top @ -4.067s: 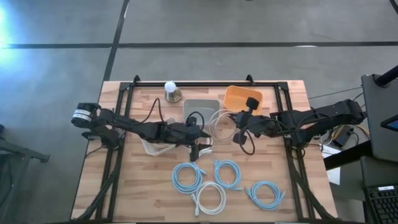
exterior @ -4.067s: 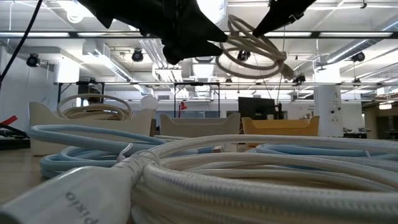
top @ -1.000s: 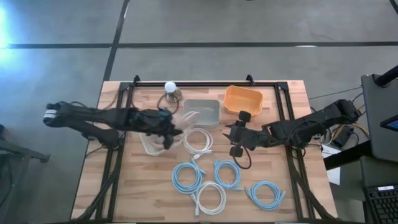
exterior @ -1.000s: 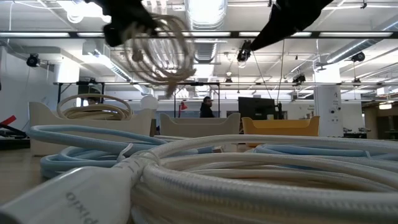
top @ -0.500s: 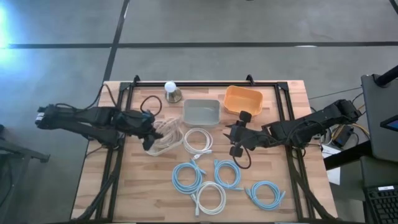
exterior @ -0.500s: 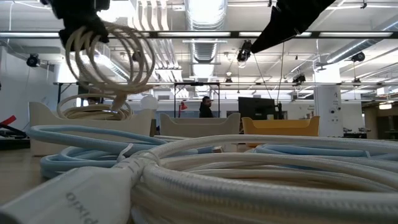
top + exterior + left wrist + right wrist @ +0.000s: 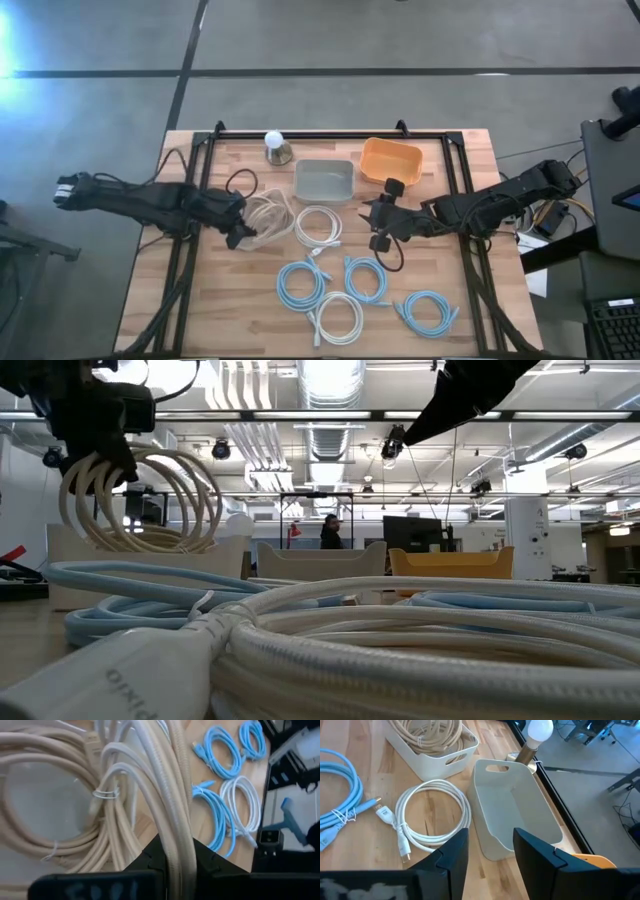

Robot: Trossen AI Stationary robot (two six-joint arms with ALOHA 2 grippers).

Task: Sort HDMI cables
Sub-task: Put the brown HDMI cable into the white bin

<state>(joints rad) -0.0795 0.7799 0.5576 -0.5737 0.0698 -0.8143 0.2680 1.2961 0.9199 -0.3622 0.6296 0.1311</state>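
My left gripper (image 7: 243, 232) is shut on a beige HDMI cable coil (image 7: 270, 213) and holds it over the white bin (image 7: 60, 565), which has more beige cable (image 7: 427, 732) lying in it. A white coil (image 7: 318, 225) lies flat on the table beside that bin. Three light blue coils (image 7: 303, 283) (image 7: 366, 278) (image 7: 428, 310) and another white coil (image 7: 338, 318) lie nearer the front edge. My right gripper (image 7: 378, 222) stands open above the table right of the middle, with nothing between its fingers. My left gripper pinches several strands of the beige coil's loop (image 7: 176, 832) between its two fingers. The fingers come from above, slanting in from the table's left. The coil (image 7: 140, 495) hangs below them over the white bin; whether its lower end touches the cable in the bin, I cannot tell.
A grey bin (image 7: 324, 180) and an orange bin (image 7: 390, 160) stand at the back middle, with a light bulb on a stand (image 7: 275, 147) to their left. A black frame (image 7: 330, 132) runs along the far edge and down both sides of the table.
My left gripper has carried the beige coil toward the table's left edge and down, from beside the grey bin to over the white bin. It has taken the coil over from my right gripper.
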